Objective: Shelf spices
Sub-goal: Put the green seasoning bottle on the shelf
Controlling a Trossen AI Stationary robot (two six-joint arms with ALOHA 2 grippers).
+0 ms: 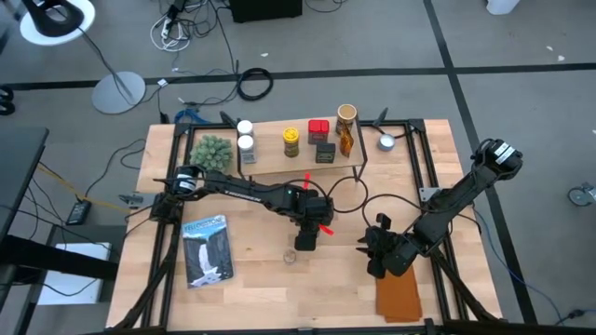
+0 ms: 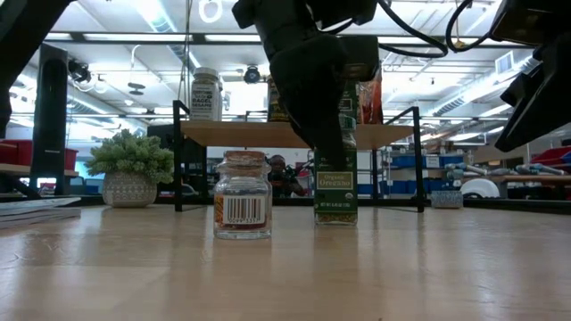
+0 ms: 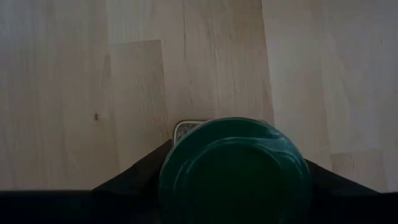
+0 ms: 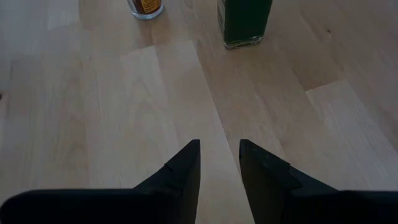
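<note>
Tabletop holds green-lidded oregano jar (image 2: 336, 183), barcode jar (image 2: 243, 207).

Shelf (image 1: 279, 160) along table's far edge (image 1: 140, 158), carrying seven spices. Plant ball (image 1: 212, 150) on table, left of shelf. Before shelf, on table: oregano jar (image 2: 335, 183) under left gripper (image 1: 307, 240), small jar (image 1: 290, 255) just beside. Booklet (image 1: 206, 249) left of those.

Readable txt was thin: green-lidded jar (image 2: 335, 183) had a green label w/ "Oregano" legible in low view, line above it too small to make out. Small glass jar (image 2: 242, 206) beside it showed a barcode, digits unreadable. Labels on the jars up on the shelf (image 2: 294, 134) and the booklet (image 1: 206, 249) cover couldn't be read.
</note>
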